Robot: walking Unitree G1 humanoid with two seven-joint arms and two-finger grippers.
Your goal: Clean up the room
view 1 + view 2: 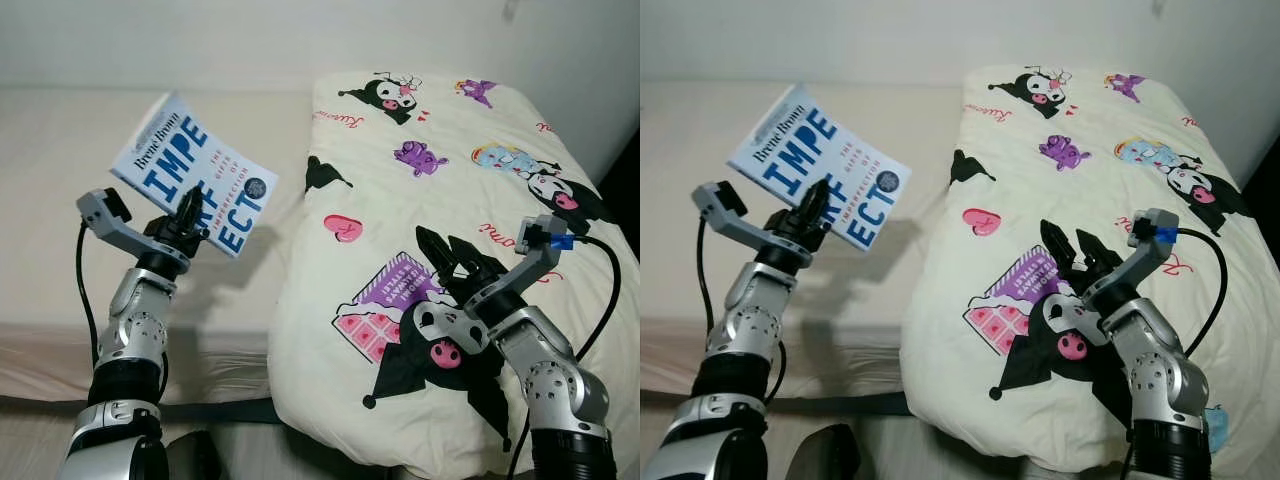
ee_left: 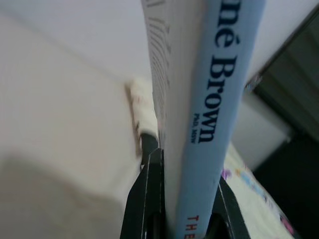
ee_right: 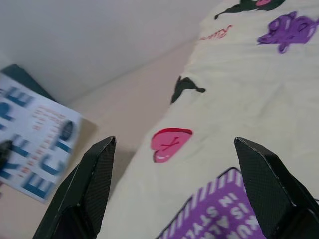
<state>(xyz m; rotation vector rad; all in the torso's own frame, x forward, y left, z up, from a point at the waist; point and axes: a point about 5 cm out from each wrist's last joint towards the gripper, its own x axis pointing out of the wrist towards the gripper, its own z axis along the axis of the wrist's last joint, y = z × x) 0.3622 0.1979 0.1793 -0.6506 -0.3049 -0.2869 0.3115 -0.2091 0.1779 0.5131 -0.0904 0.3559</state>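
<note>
In the left eye view, one book (image 1: 196, 173) is seen held aloft by the left gripper (image 1: 186, 222), beside the quilt (image 1: 450, 230) and above the bare bed (image 1: 60, 200). The book's lower edge is pinched between the jaws, the cover being tilted toward the camera. The right gripper (image 1: 452, 260) hovers over the quilt's near half, its jaws spread and nothing held between them. Two grippers, one book and one quilt are counted.

In the right eye view the same layout is shown: the book is raised well apart from the quilt, and a shadow is cast on the bed beneath it.

In the left wrist view the book's spine (image 2: 219, 99) is seen clamped between the two black fingers (image 2: 147, 199), with the quilt's edge glimpsed beyond.

In the right wrist view the spread fingers (image 3: 84, 189) frame the quilt's pink heart print (image 3: 170, 143), and the book lies off past the quilt's edge.

The step in hand is judged to be the carrying-away of the lifted book. A proper resting place for it is called for next, with the pinch kept firm, since the book is held by one edge only and could swing or slip.
</note>
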